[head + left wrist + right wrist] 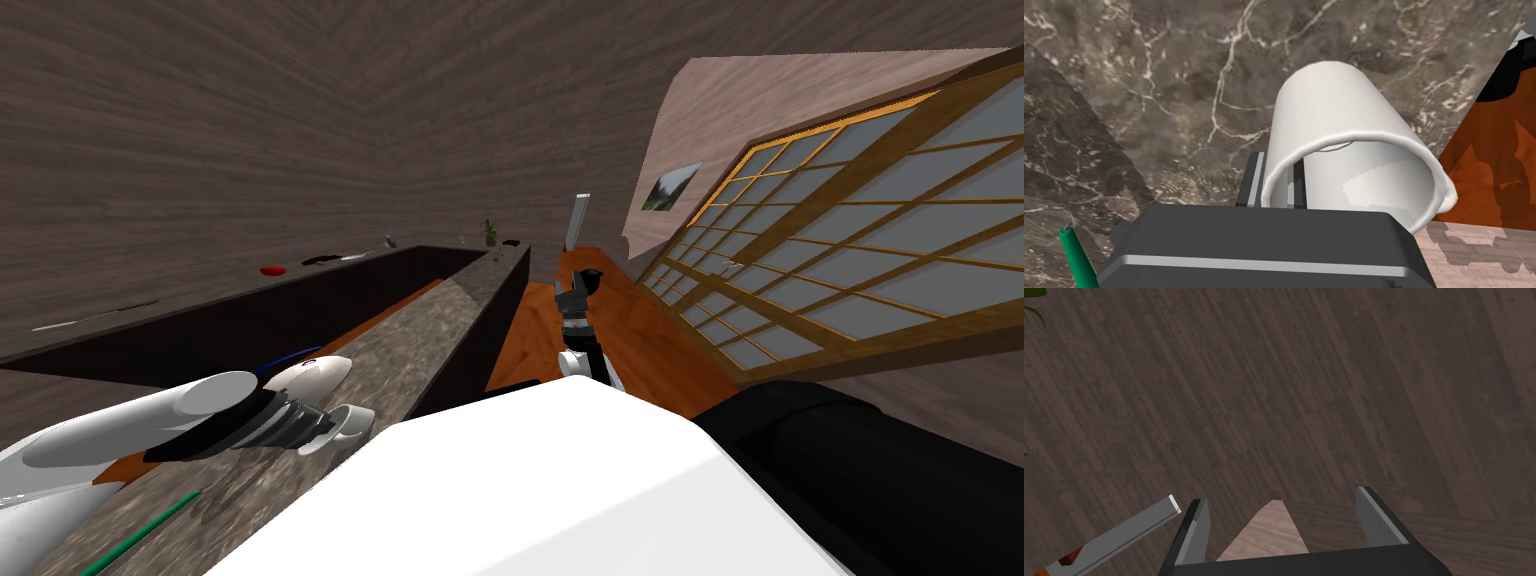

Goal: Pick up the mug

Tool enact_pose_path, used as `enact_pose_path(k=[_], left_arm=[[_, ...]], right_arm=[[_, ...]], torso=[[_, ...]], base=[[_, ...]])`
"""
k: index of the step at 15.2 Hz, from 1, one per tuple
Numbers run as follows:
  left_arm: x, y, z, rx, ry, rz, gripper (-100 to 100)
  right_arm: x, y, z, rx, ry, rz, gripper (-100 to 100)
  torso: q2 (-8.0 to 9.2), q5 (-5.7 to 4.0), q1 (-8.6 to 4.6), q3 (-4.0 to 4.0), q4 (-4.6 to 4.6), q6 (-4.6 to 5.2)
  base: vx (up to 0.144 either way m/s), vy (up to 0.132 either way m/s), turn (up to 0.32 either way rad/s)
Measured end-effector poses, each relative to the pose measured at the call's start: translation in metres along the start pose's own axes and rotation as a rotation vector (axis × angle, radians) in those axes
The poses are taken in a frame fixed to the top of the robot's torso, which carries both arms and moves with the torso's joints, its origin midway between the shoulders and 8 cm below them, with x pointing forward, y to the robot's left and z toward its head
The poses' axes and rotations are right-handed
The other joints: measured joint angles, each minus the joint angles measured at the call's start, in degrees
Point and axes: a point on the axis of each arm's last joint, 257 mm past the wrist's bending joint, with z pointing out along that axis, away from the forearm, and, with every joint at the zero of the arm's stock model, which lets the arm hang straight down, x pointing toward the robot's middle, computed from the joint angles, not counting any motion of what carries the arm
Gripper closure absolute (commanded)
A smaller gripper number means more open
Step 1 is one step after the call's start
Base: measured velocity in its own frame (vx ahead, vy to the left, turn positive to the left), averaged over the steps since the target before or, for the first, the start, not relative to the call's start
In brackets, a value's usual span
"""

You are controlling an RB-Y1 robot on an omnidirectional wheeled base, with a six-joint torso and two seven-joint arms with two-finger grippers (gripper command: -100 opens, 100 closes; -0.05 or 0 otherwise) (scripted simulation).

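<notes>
A white mug (pixel 1344 125) is over the dark marble counter (pixel 1149 75), near its edge, with its open mouth turned toward my left hand. My left gripper (pixel 1275 182) is shut on the mug's wall. One finger (pixel 1251 180) presses the outside and the other sits inside the rim. In the head view the mug (pixel 348 424) shows at the tip of my left gripper (pixel 312 430), low on the left. My right gripper (pixel 1284 523) stands open with nothing between its fingers, and in the head view that right gripper (pixel 578 290) is held out ahead over the orange floor.
A green rod (pixel 140 535) lies on the counter beside my left arm. A white oval object (pixel 312 374) rests just beyond the mug. A red item (pixel 272 270) and small things sit on the far counter. A large lattice window (pixel 850 250) lines the right wall.
</notes>
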Motion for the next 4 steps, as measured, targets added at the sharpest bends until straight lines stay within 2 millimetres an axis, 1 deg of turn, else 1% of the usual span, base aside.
enact_pose_path(k=[1, 4], left_arm=[[0.0, 0.0, 0.0, 0.0, 0.0, 0.0, 100], [0.003, 0.004, -0.012, 0.0, 0.001, 0.007, 100]], right_arm=[[0.0, 0.0, 0.0, 0.0, 0.0, 0.0, 0], [0.0, 0.0, 0.0, 0.0, 0.0, 0.0, 0]], torso=[[0.0, 0.0, 0.0, 0.0, 0.0, 0.01], [-0.01, -0.05, 0.01, 0.01, 0.02, 0.02]], base=[[0.002, 0.006, 0.03], [0.006, 0.016, 0.026]])
